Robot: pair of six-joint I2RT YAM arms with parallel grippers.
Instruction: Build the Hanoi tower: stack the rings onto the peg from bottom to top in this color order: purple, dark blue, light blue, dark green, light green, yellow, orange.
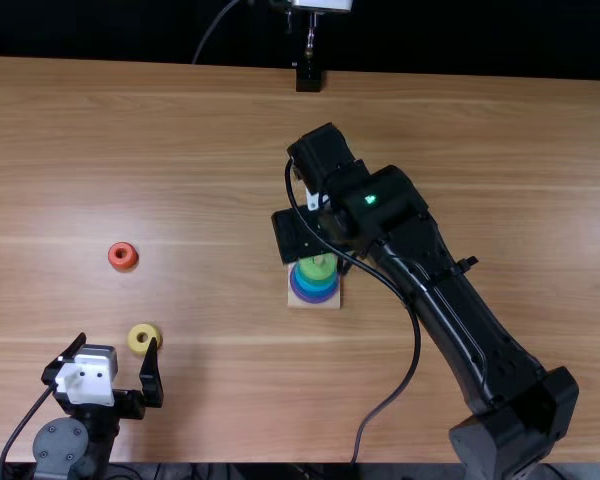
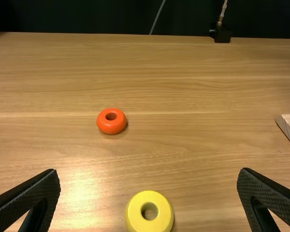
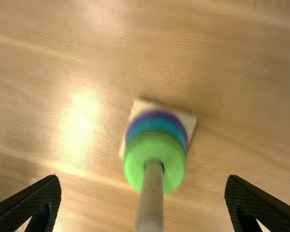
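Note:
My left gripper (image 1: 118,343) stands open at the lower left beside the yellow ring (image 1: 135,331); farther up lies the orange ring (image 1: 113,262). In the left wrist view the open left gripper (image 2: 149,175) has the yellow ring (image 2: 135,212) between and below its fingertips, with the orange ring (image 2: 111,128) beyond. My right gripper (image 1: 298,236) is over the wooden base (image 1: 330,304). In the right wrist view, the right gripper (image 3: 143,178) is open around the peg (image 3: 151,200), touching nothing. A light green ring (image 3: 134,166) tops blue rings and a purple ring (image 3: 159,114).
The right arm stretches from the near right to the middle, its cable looping beside it. A small black stand (image 1: 308,78) is at the table's far edge. The wooden base's corner (image 2: 286,126) appears at the side of the left wrist view.

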